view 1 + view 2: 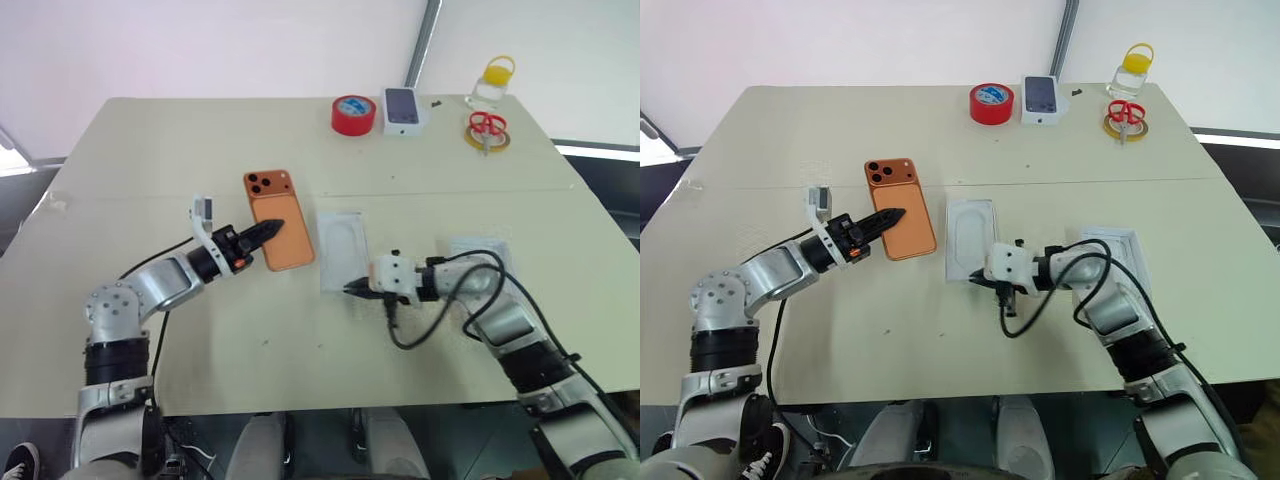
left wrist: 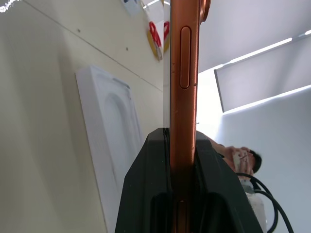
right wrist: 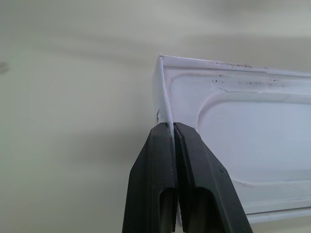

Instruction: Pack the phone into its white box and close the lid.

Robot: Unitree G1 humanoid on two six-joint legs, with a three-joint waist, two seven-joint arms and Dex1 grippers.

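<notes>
Beige table (image 1: 200,140): tape roll (image 1: 353,114), scissors (image 1: 487,124)

1. My head views are bright and evenly lit; the table (image 1: 200,150) reads clearly from edge to edge.
2. Shadows under both arms are faint and soft.
3. The backdrop behind the table washes out to near white.
4. Through my left wrist camera, the phone (image 2: 183,73) edge is sharp, the ceiling panels glare, and the far background blurs.
5. My right wrist view shows the box (image 3: 233,107) slightly soft, the tabletop beyond hazy.
</notes>
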